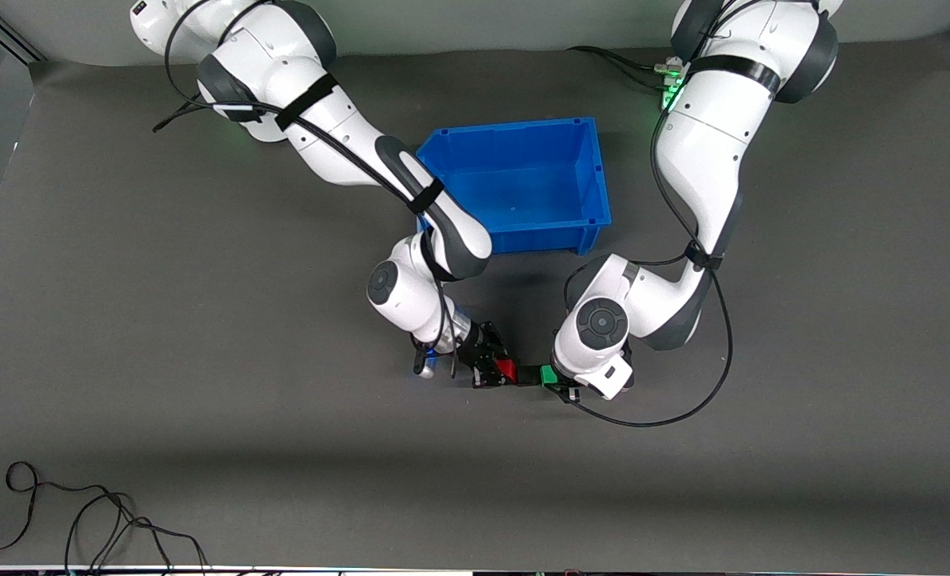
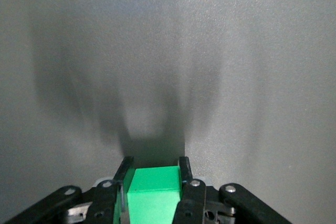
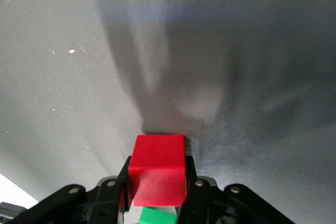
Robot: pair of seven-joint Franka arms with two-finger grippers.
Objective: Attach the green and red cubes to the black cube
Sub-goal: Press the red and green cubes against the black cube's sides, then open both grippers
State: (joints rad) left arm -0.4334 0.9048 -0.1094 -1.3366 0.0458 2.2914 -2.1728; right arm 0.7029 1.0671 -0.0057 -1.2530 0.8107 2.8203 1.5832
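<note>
Low over the mat, nearer the front camera than the bin, the red cube [image 1: 507, 370], black cube [image 1: 528, 374] and green cube [image 1: 548, 374] form a short row and appear to touch. My right gripper [image 1: 497, 373] is shut on the red cube [image 3: 157, 174], which fills the space between its fingers [image 3: 190, 169] in the right wrist view. At the row's left-arm end, my left gripper [image 1: 558, 386] is shut on the green cube [image 2: 152, 195], held between its fingers [image 2: 124, 169]. A dark shape at the green cube's inner face may be the black cube.
A blue bin [image 1: 515, 240] stands open farther from the front camera, just past both wrists. The right arm's forearm [image 1: 451, 224] crosses its corner. Loose black cable [image 1: 99, 520] lies near the front edge toward the right arm's end.
</note>
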